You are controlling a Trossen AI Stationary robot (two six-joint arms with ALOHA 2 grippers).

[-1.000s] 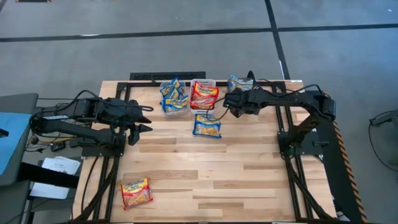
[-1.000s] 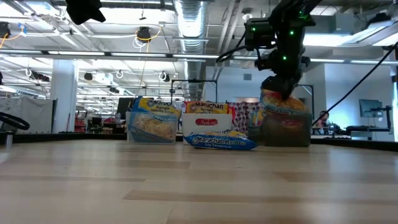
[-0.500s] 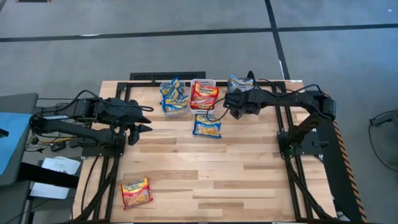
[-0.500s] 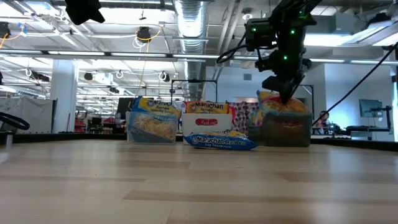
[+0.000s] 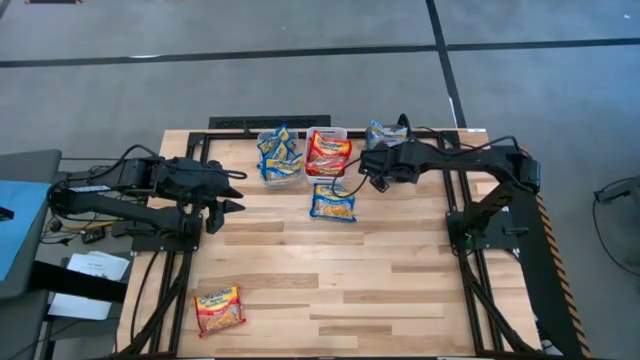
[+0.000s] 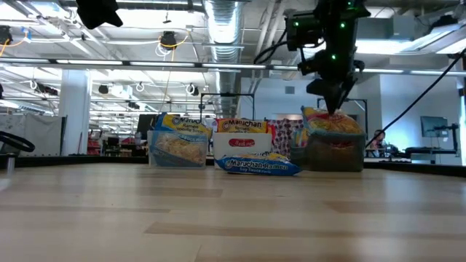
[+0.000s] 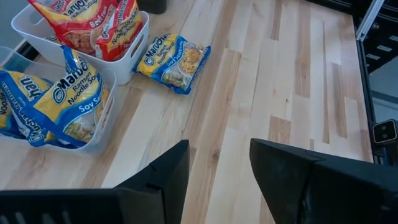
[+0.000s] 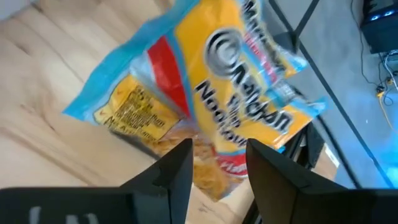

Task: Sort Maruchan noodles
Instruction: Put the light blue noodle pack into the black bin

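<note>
My right gripper (image 6: 336, 104) hangs open just above a noodle packet with light-blue trim (image 8: 205, 93). That packet stands tilted in the dark grey bin (image 6: 335, 153) at the table's far side, leaning on the bin's rim. A clear bin (image 5: 281, 166) holds blue packets (image 7: 59, 102). Next to it, a white bin (image 5: 327, 150) holds red packets (image 7: 84, 22). One blue packet (image 5: 333, 203) lies flat on the table in front of the bins. A red-trimmed packet (image 5: 219, 308) lies near the front left. My left gripper (image 7: 217, 168) waits open above the table's left side.
The three bins stand side by side along the far edge. Bare wood (image 5: 400, 280) spreads across the middle and the near right of the table. Black frame rails (image 5: 470, 290) run along both sides of it.
My right gripper has opened and let go of the light-blue-trimmed packet, then drawn up a little from it. The packet stays in the dark grey bin.
</note>
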